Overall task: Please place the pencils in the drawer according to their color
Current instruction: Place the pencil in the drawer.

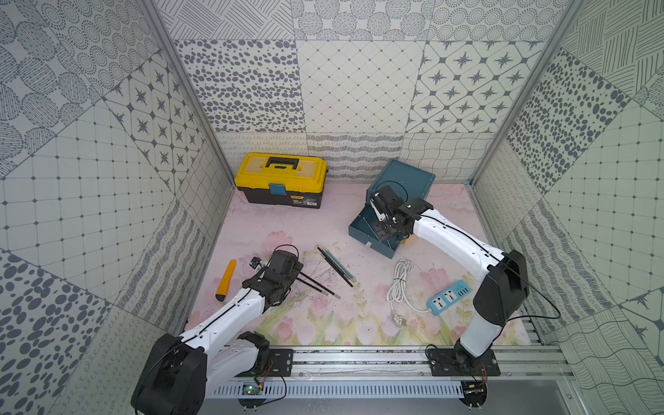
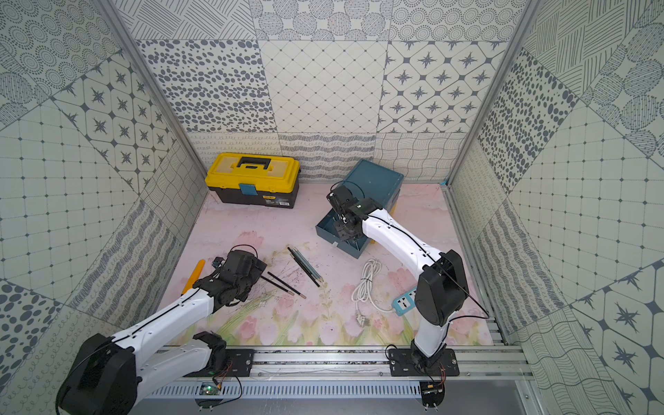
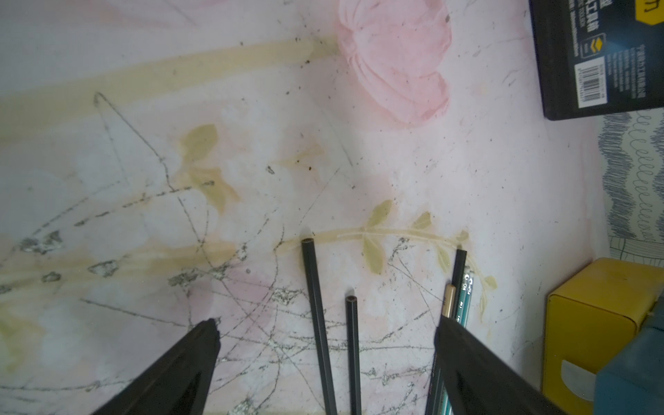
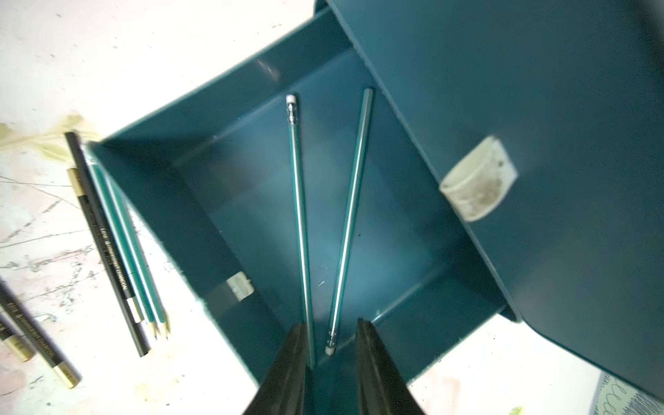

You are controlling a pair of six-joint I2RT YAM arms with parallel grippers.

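The rail (image 1: 359, 355) at 6 o'clock sits closest to me, with both arms bolted to it. I take the mat (image 1: 359, 316) as my dial in both top views.

The chest (image 1: 409, 179) stands at 1 o'clock, turned at a slant. One teal drawer (image 1: 361, 228) is pulled out toward 7 o'clock. My right gripper (image 4: 330, 325) hangs over that drawer, its fingers a little apart and pinching nothing. Two teal pencils (image 4: 350, 215) lie on the drawer floor in a narrow V. One runs along the inner face of a finger, and I cannot tell whether it touches. The eraser end of the other lies in the gap between the fingers.

My left gripper (image 3: 325, 323) is toward 9 o'clock, low over the mat, with its fingers spread wide and empty. Two black pencils (image 3: 316, 305) lie side by side on the mat between those fingers.

A bundle (image 1: 336, 266) of teal and black pencils lies near the dial's centre, running from 11 to 5 o'clock, a short gap from the drawer.

The toolbox (image 1: 280, 183) is at 11 o'clock. The orange tool (image 1: 226, 280) lies farther out at 9 o'clock. The cable (image 1: 399, 284) and power strip (image 1: 449, 298) are at 4 o'clock.
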